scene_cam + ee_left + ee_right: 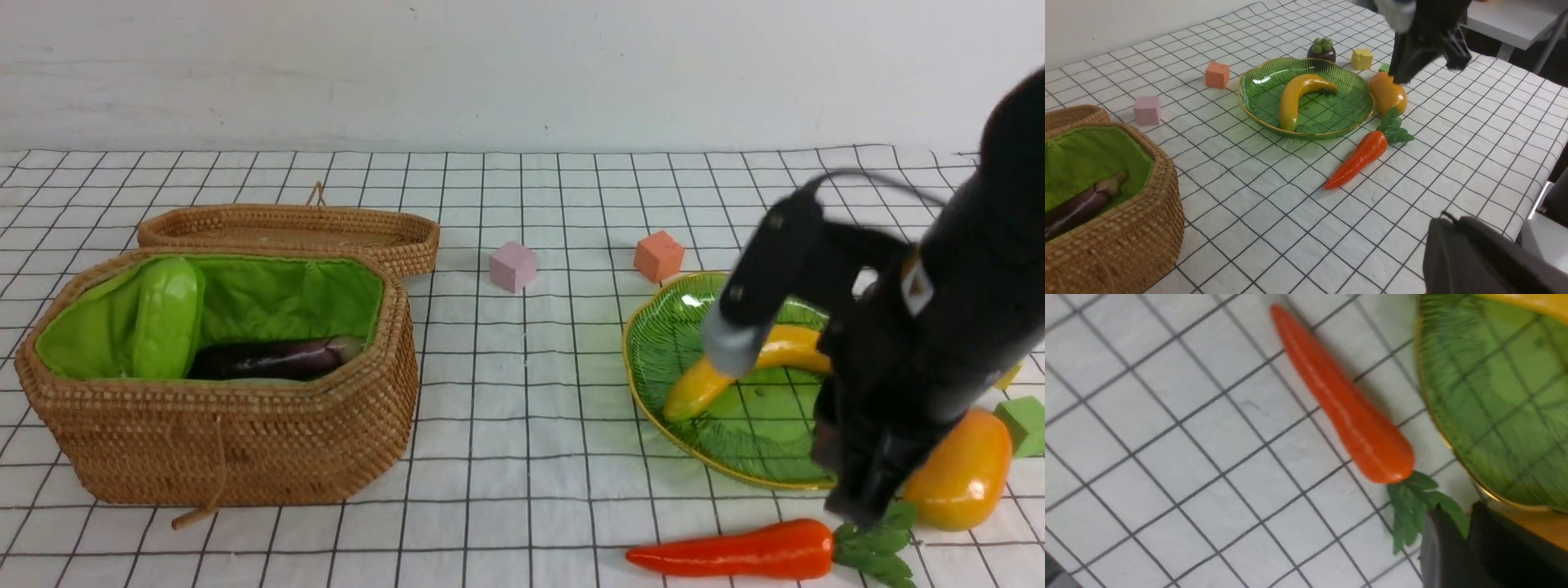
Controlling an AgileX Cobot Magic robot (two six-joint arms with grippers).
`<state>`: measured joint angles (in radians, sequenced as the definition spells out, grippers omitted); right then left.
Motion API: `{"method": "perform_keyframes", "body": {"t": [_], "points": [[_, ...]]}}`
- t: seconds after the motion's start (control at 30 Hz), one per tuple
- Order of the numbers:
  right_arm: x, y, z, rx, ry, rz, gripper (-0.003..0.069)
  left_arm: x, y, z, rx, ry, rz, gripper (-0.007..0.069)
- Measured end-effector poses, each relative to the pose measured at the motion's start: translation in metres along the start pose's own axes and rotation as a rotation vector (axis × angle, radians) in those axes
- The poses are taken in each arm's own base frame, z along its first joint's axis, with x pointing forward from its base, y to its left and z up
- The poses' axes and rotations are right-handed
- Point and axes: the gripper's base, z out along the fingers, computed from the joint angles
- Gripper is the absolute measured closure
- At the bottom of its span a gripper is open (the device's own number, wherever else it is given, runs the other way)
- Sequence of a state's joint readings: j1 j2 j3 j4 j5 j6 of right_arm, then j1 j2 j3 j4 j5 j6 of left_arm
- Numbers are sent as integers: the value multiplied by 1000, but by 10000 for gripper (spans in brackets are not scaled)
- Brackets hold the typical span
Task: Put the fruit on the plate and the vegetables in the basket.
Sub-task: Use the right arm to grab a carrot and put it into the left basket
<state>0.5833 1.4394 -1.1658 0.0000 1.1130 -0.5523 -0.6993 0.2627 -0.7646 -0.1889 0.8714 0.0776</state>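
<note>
mango [963, 469] beside the plate [673, 327], right gripper [857, 506] well above the cloth; it grips nothing.
banana [694, 392] lies on the plate, eggplant [269, 359] and gourd [167, 318] in the basket [245, 441]. mangosteen [1321, 50] behind the plate and carrot [735, 551] on the cloth [522, 408] are left, mango too. left gripper [1453, 245] clenched.

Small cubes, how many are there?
4: pink cube between basket and plate, orange cube behind the plate, yellow cube beside the mangosteen, green cube by the mango. The right arm may hide others.

A test bench: gridded cloth [522, 457], plain white wall [522, 65].
</note>
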Motion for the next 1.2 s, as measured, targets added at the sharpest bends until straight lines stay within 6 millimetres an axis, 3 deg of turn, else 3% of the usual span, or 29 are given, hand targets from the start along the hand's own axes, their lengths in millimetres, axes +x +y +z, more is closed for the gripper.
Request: {"method": "perform_keyframes", "body": {"t": [0.07,0.1,0.13,0.23,0.33,0.6,0.97,1.03,1.2], "points": [[1,5,24,-43,-7,-84,361,0,0,0,0,1,0,637],[1,5,26,-44,-5,-84,351,0,0,0,0,1,0,637],[1,6,47,-67,3,-147,272,0,0,0,0,1,7,637],[-2,5,68,-82,18,-204,185,0,0,0,0,1,15,637],[-9,-2,92,-54,16,-244,141,0,0,0,0,2,18,637],[-15,-13,127,28,33,-332,166,0,0,0,1,2,17,637],[-14,-11,142,-13,59,-329,177,2,-3,0,29,19,-4,637],[-13,-10,145,-33,69,-328,200,2,-3,0,31,19,-5,637],[-12,-9,146,-53,81,-320,335,2,-3,0,31,19,-5,637]]}}
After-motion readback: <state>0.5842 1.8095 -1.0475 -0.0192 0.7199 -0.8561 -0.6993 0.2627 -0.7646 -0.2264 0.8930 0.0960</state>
